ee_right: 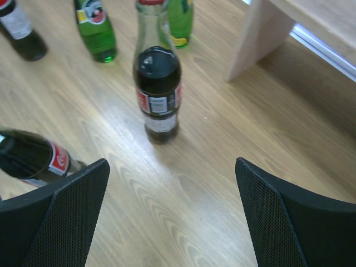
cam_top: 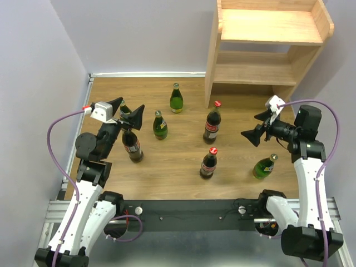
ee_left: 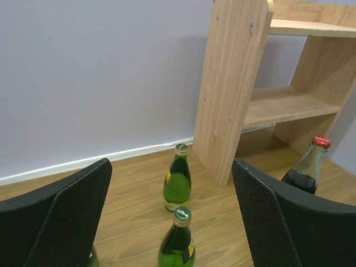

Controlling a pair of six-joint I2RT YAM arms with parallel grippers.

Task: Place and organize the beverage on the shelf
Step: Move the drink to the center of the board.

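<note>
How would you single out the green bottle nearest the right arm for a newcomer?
Start at the wooden shelf in the far right corner and come toward the right arm. The green bottle beside that arm is it; every other green one lies left of the shelf.

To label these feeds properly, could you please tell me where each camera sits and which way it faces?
Top external: above and behind the arms, looking down on table, bottles and shelf; both arms, left tool and right tool show.
Left wrist: on the left arm, facing the shelf and back wall; its own fingers frame it.
Right wrist: on the right arm, tilted down at the table; its own fingers show.
Shared: both wrist views catch the red-capped cola bottle beside the shelf.
</note>
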